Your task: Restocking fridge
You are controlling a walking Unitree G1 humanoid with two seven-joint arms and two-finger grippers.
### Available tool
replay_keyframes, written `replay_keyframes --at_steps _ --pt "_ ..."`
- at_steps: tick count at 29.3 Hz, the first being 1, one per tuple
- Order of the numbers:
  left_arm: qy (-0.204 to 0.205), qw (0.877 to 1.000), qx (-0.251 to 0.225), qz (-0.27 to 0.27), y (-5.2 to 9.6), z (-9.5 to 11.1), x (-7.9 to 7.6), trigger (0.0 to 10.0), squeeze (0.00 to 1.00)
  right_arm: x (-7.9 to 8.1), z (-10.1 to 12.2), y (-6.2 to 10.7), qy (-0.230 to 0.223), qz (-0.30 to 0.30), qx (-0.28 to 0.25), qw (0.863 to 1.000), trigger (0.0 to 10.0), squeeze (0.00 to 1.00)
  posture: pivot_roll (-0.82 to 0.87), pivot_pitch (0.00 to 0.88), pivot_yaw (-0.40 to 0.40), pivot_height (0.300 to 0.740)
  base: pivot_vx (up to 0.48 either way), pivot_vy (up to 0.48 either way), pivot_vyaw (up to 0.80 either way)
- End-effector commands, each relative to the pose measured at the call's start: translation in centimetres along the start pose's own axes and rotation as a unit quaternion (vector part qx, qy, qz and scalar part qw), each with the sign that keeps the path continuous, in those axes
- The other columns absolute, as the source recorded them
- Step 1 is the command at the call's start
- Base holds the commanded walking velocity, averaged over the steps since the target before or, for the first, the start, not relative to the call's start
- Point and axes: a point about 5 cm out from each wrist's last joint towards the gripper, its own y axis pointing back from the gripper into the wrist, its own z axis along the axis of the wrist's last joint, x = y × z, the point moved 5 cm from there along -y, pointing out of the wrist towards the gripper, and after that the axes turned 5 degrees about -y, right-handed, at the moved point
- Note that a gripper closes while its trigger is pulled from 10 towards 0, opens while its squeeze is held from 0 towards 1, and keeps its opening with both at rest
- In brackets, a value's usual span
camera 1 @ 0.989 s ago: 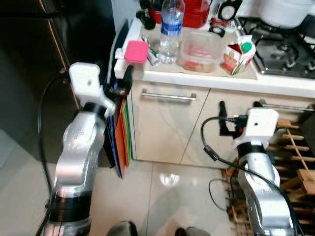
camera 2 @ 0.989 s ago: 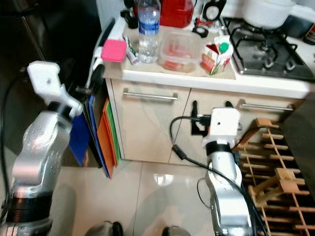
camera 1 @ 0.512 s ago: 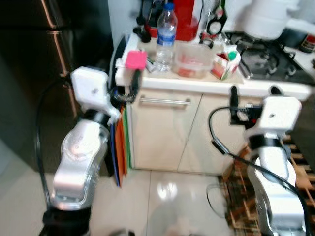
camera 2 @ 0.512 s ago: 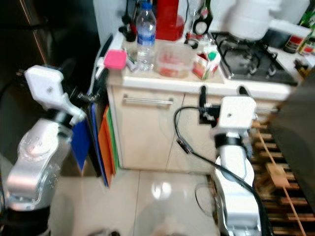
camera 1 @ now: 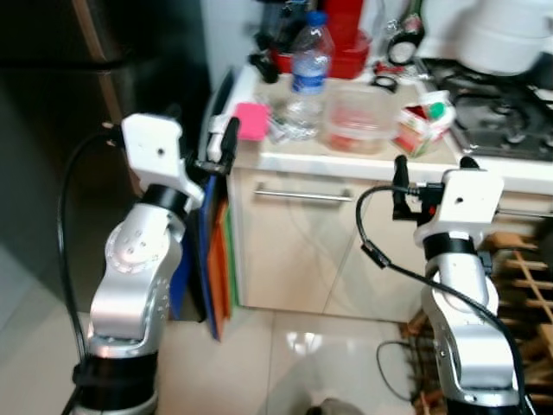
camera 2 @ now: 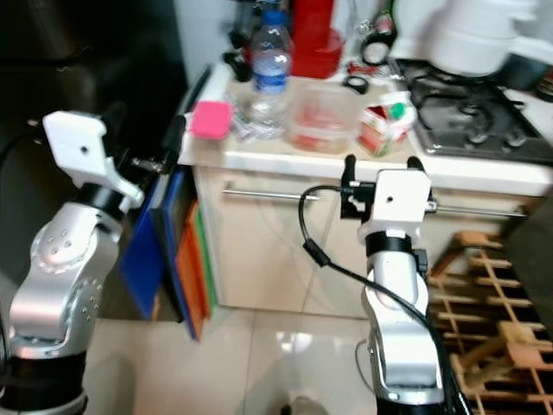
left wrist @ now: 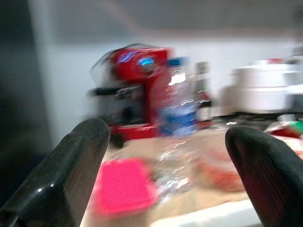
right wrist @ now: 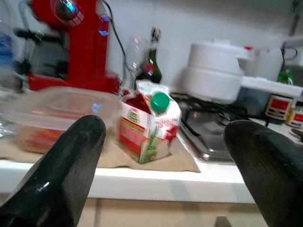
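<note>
Both hands are now rising toward the worktop [camera 1: 346, 164] edge, left hand [camera 1: 226, 143] and right hand [camera 1: 429, 173] open and empty, risking toppling the water bottle [camera 1: 304, 78] or carton [camera 1: 423, 111] standing there.

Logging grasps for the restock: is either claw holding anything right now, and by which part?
Nothing is held. The left claw and right claw are both open and empty, short of the counter.
</note>
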Motion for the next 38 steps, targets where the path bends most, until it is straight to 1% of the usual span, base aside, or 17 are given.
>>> replay_keyframes --at_steps 1,4,7,8,11,12,15,16,17,19,20,22,25,27,29,33,38 --pt "-0.032 0.999 -0.004 0.004 -0.8 1.0 0.8 10.0 0.0 1.3 0.4 0.1 -0.011 0.016 -0.009 1.0 10.0 0.0 -0.06 0.0 0.002 0.74 0.0 0.0 0.0" --pt "-0.023 1.0 -0.002 -0.004 -1.1 1.1 0.7 10.0 0.0 1.4 0.3 0.2 -0.011 0.017 -0.007 1.0 10.0 0.0 -0.06 0.0 0.003 0.74 0.0 0.0 0.0" --pt "-0.026 1.0 -0.009 0.002 -1.6 1.8 1.1 10.0 0.0 1.4 0.1 0.5 -0.011 0.018 -0.003 1.0 10.0 0.0 -0.06 0.0 0.003 0.74 0.0 0.0 0.0" --pt "-0.026 1.0 -0.01 0.003 -2.0 2.1 1.2 10.0 0.0 1.4 -0.1 0.6 -0.012 0.018 0.001 1.0 10.0 0.0 -0.06 0.0 0.002 0.74 0.0 0.0 0.0" --pt "-0.01 1.0 0.002 0.004 -2.9 2.2 1.2 10.0 0.0 1.5 -0.2 0.7 -0.011 0.02 0.002 1.0 10.0 0.0 -0.07 0.0 0.002 0.74 0.0 0.0 0.0" --pt "0.003 1.0 0.015 0.004 -3.4 2.1 1.2 10.0 0.0 1.4 -0.1 0.8 -0.011 0.021 0.001 1.0 10.0 0.0 -0.07 0.0 0.0 0.74 0.0 0.0 0.0" --pt "0.011 1.0 0.02 0.002 -3.9 2.2 1.2 10.0 0.0 1.4 -0.1 0.7 -0.01 0.02 0.0 1.0 10.0 0.0 -0.07 0.003 -0.002 0.74 0.0 0.0 0.0" --pt "0.024 0.999 0.04 0.006 -4.3 1.5 1.4 10.0 0.0 1.4 0.0 0.8 -0.009 0.021 -0.001 1.0 10.0 0.0 -0.08 0.012 -0.001 0.74 0.0 0.0 0.0" --pt "0.024 0.999 0.04 0.006 -4.3 1.5 1.4 10.0 0.0 1.4 0.0 0.8 -0.009 0.021 -0.001 1.0 10.0 0.0 -0.08 0.012 -0.001 0.74 0.0 0.0 0.0" --pt "0.039 0.997 0.067 0.008 -4.5 0.4 1.4 10.0 0.0 1.3 0.0 0.9 -0.007 0.02 0.0 1.0 10.0 0.0 -0.08 0.02 0.0 0.74 0.0 0.0 0.0" --pt "0.039 0.997 0.067 0.008 -4.5 0.4 1.4 10.0 0.0 1.3 0.0 0.9 -0.007 0.02 0.0 1.0 10.0 0.0 -0.08 0.02 0.0 0.74 0.0 0.0 0.0" --pt "0.045 0.995 0.086 0.009 -4.5 -0.2 1.1 10.0 0.0 1.0 0.0 1.0 -0.003 0.018 0.002 1.0 10.0 0.0 -0.09 0.024 -0.003 0.74 0.0 0.0 0.0" --pt "0.05 0.993 0.111 0.003 -4.6 -0.7 0.2 10.0 0.0 0.4 0.0 1.1 0.004 0.014 0.003 1.0 10.0 0.0 -0.1 0.032 -0.011 0.74 0.0 0.0 0.0" --pt "0.062 0.991 0.121 -0.011 -4.8 -0.8 -0.9 10.0 0.0 0.3 0.0 1.0 0.007 0.015 0.004 1.0 10.0 0.0 -0.11 0.034 -0.014 0.74 0.0 0.0 0.0" --pt "0.074 0.989 0.125 -0.023 -5.0 -0.6 -1.5 10.0 0.0 0.3 0.0 0.9 0.009 0.015 0.003 1.0 10.0 0.0 -0.11 0.036 -0.015 0.74 0.0 0.0 0.0" --pt "0.059 0.988 0.14 -0.026 -5.1 -0.5 -1.7 10.0 0.0 0.2 0.1 0.9 0.01 0.015 0.003 1.0 10.0 0.0 -0.11 0.042 -0.013 0.74 0.0 0.0 0.0" --pt "0.053 0.984 0.168 -0.024 -4.5 -1.3 -2.3 10.0 0.0 0.6 -0.2 1.1 0.007 0.019 0.008 1.0 10.0 0.0 -0.1 0.048 -0.01 0.74 0.0 0.0 0.0"
